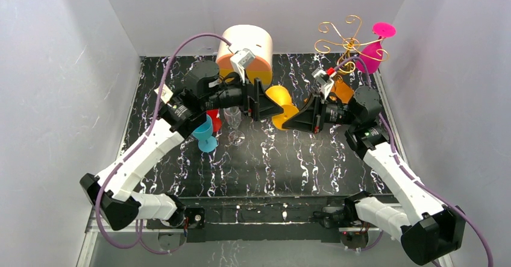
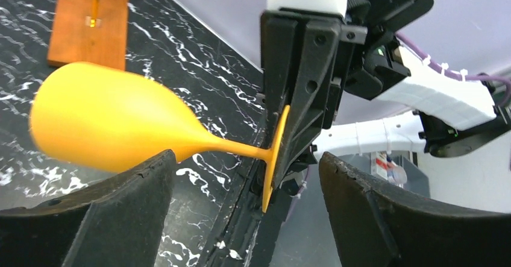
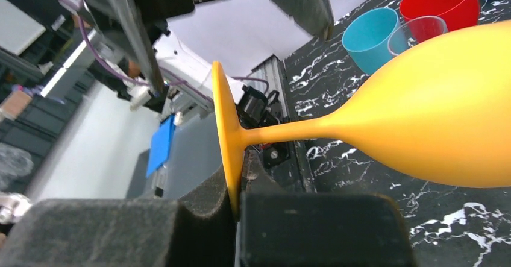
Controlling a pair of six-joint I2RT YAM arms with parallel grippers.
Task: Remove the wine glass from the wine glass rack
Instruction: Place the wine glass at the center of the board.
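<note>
A yellow wine glass (image 1: 282,107) lies sideways in the air above the table, between both arms. My right gripper (image 1: 298,121) is shut on its round foot (image 3: 224,128); the foot's rim is pinched between my pads (image 3: 238,201). My left gripper (image 1: 267,105) is open, its fingers (image 2: 138,207) spread wide on either side of the stem (image 2: 238,149), beside the bowl (image 2: 114,125). The gold wire rack (image 1: 343,38) stands at the back right on its wooden base (image 2: 87,23). A pink wine glass (image 1: 373,53) hangs on it.
A round cream-and-orange drawer box (image 1: 247,47) stands at the back centre. A blue glass (image 1: 205,135), a red one (image 1: 215,117) and a clear one (image 1: 234,122) stand close together on the table's left, under the left arm. White walls enclose three sides.
</note>
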